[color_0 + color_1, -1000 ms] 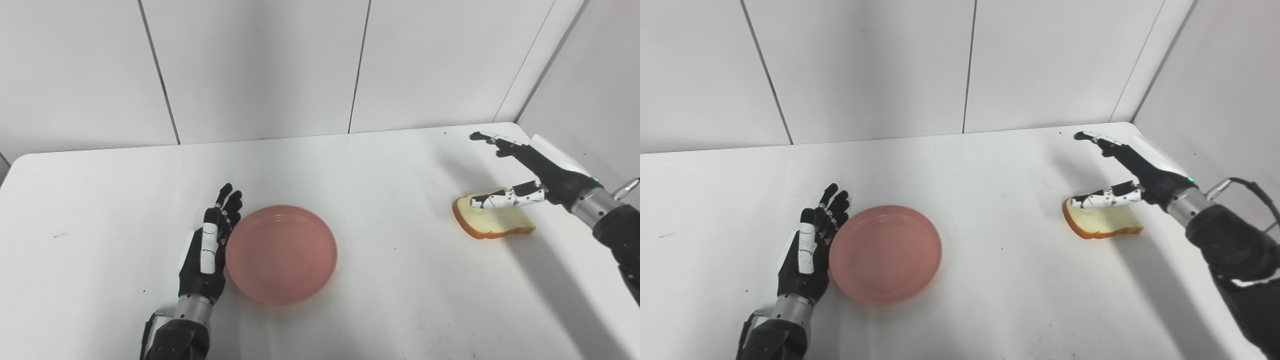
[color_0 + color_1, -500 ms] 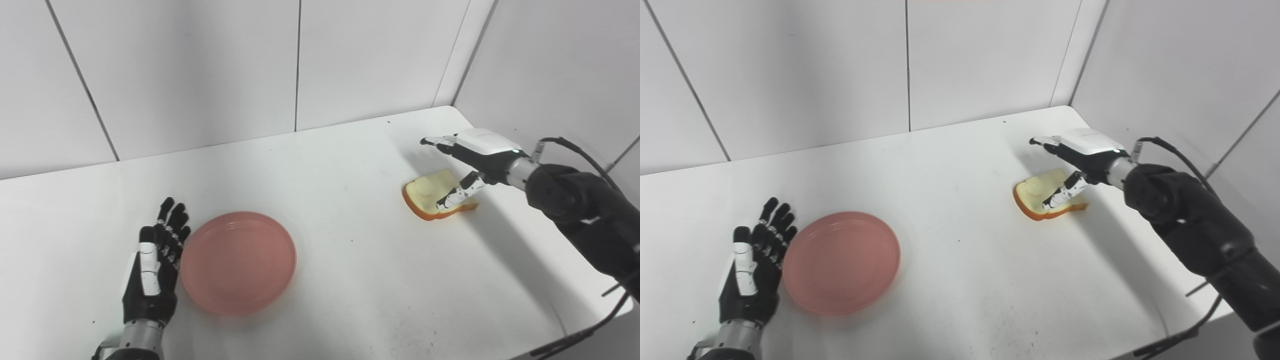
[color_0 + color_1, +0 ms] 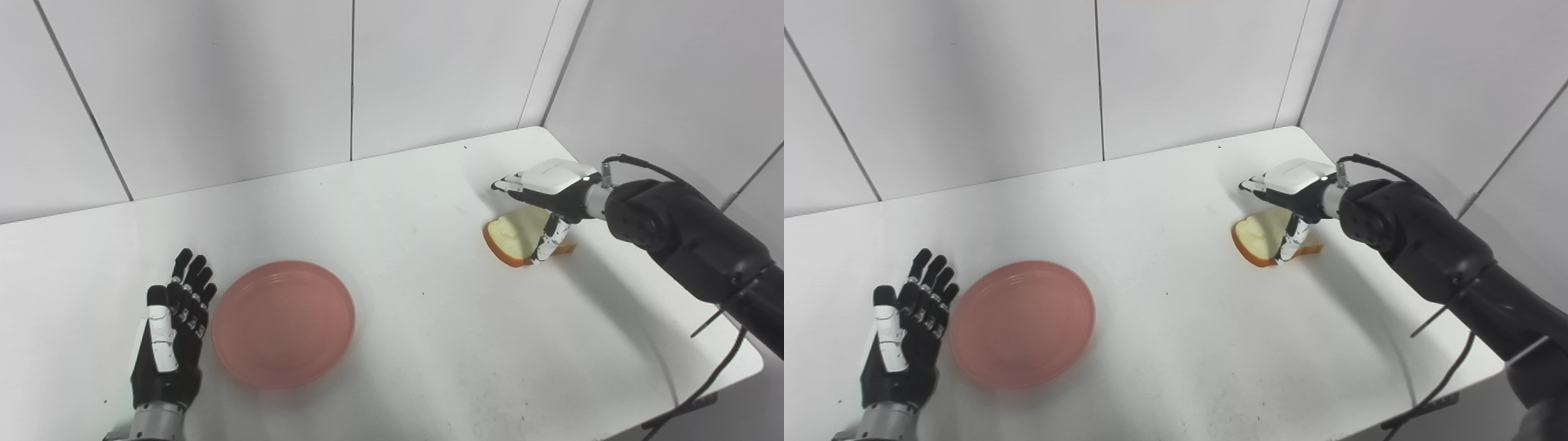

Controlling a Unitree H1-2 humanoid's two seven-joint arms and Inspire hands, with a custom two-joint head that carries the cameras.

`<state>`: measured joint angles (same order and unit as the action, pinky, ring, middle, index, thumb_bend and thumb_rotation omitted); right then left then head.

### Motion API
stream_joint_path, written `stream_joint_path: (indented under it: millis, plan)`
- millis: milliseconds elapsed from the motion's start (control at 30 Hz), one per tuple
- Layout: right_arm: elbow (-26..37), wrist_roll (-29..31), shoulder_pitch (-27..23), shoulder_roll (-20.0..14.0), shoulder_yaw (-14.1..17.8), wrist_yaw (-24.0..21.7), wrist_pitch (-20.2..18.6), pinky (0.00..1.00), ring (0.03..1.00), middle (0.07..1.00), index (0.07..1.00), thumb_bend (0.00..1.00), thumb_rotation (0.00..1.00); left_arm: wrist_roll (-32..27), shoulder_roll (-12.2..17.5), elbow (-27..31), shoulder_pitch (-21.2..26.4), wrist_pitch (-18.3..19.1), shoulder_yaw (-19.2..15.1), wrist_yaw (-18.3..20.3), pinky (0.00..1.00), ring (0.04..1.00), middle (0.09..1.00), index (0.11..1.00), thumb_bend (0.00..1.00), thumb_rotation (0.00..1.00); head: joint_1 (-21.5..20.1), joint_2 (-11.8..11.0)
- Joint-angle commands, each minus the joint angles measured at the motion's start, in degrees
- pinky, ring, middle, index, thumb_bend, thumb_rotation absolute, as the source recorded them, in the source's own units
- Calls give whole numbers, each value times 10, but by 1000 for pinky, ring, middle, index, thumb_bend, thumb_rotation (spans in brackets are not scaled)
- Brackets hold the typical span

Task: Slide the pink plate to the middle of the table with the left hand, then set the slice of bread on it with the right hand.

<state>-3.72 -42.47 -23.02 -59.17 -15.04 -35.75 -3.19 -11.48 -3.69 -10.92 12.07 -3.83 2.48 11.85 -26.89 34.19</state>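
The pink plate [image 3: 283, 323] lies flat on the white table [image 3: 416, 343], left of its middle, with nothing on it. My left hand [image 3: 170, 343] rests open beside the plate's left rim, fingers pointing away from me, holding nothing. The slice of bread [image 3: 512, 233] lies near the table's right edge. My right hand [image 3: 550, 187] hovers palm-down over it, fingers spread above the far side. Its thumb [image 3: 542, 245] points down at the slice's near crust. I cannot tell whether the thumb touches the bread. The hand hides part of the slice.
White wall panels close off the back and right. The table's right edge [image 3: 692, 288] runs just behind the bread. A black cable [image 3: 704, 386] hangs off the front right corner under my right arm.
The whole picture has shifted, so the camera swung right. My right hand turned palm-down and closed in over the bread, thumb dropping to its near edge. Plate and left hand look still.
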Motion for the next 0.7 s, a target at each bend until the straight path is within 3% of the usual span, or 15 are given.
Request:
stream_joint_path:
  millis: [0, 467, 600, 667]
  plan:
    - [-4, -17, -29, -10, 0, -7, 8, 1000, 1000, 1000, 1000, 1000, 333, 0, -1, 8, -4, 2, 2, -1, 990, 987, 979, 961, 766, 1000, 1, 0]
    - [-64, -56, -61, 6, -46, -30, 32, 1000, 1000, 1000, 1000, 1000, 243, -4, -5, 31, -11, 16, 1, -4, 988, 979, 967, 949, 781, 1000, 0, 5]
    - [-76, -43, -67, 15, -41, -26, 30, 1000, 979, 974, 971, 978, 186, -4, -6, 31, -11, 16, 1, -2, 987, 979, 967, 949, 778, 1000, 2, 7]
    - [-81, -33, -67, 19, -36, -23, 30, 914, 924, 932, 920, 957, 128, -4, -6, 32, -12, 15, 2, -1, 989, 978, 964, 947, 772, 1000, 4, 7]
